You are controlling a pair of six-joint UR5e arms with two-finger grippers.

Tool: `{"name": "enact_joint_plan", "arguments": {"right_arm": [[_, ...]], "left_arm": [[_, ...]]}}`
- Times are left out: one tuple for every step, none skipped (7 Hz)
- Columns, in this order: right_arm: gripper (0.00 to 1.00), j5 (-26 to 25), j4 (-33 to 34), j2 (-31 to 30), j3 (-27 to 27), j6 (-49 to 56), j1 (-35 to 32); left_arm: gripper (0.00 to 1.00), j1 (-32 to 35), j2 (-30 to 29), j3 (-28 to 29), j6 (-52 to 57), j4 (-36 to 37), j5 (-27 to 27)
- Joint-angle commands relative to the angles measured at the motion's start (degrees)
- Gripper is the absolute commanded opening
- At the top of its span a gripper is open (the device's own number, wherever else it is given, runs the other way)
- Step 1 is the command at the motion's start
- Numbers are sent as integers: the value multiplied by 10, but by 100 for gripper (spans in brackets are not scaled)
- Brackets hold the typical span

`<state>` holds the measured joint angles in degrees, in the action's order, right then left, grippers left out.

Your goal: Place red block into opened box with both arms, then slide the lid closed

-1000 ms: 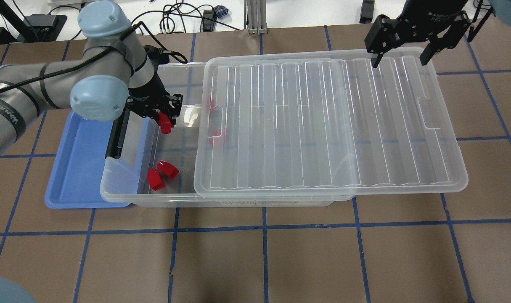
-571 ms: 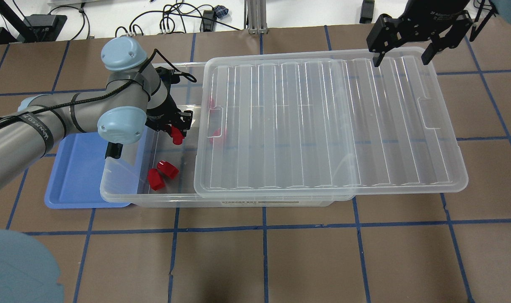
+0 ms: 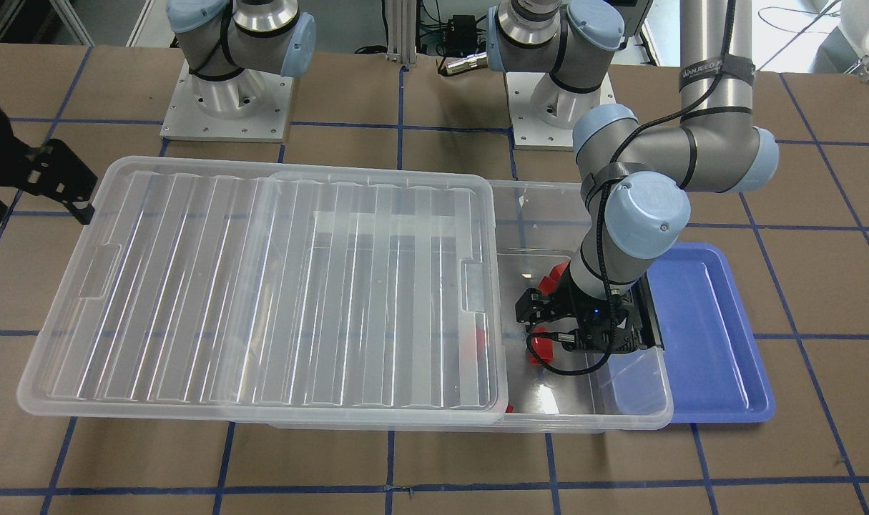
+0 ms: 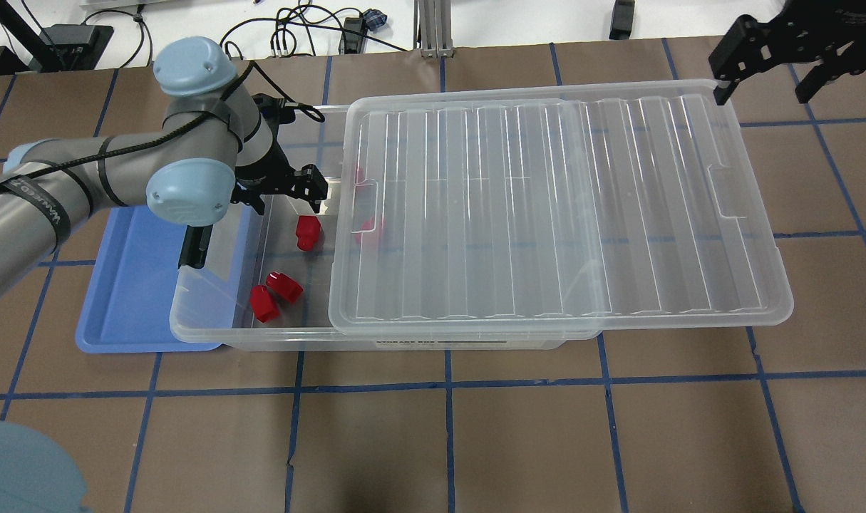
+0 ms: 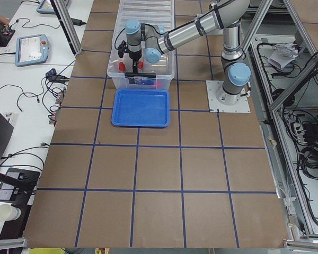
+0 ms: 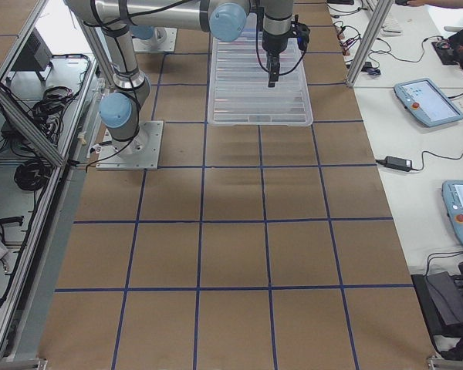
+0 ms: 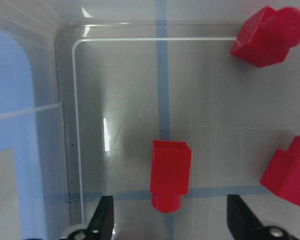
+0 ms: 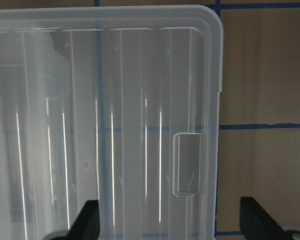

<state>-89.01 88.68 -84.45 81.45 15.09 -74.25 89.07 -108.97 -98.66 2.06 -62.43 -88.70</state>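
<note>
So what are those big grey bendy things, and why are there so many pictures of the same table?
Those are two robot arms. Each ends in a gripper, a pincher with two fingers. The pictures come from cameras: one above, one opposite the robot, one at each table end, and one on each wrist. On the table sits a clear box, with a blue tray beside it. The lid covers most of the box, leaving one end open. Red blocks lie inside. The left gripper hangs open over one red block; the right gripper hangs open over the lid's far end. Neither holds anything.
</note>
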Motion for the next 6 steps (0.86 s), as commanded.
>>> {"name": "enact_joint_plan", "arguments": {"right_arm": [[100, -1, 0, 5, 9, 125, 93], [100, -10, 4, 5, 27, 166, 124], [100, -32, 10, 4, 55, 184, 136], [100, -32, 25, 5, 94, 183, 136], [100, -35, 88, 11, 145, 182, 136], [100, -35, 131, 12, 193, 180, 136]], "left_arm": [[100, 0, 17, 124, -4, -155, -2], [100, 0, 26, 173, -4, -232, -2], [100, 4, 47, 202, -4, -271, -2], [100, 1, 74, 219, -3, -273, -2], [100, 0, 97, 215, -2, -309, -4], [100, 0, 112, 202, 1, -311, -5]]}}
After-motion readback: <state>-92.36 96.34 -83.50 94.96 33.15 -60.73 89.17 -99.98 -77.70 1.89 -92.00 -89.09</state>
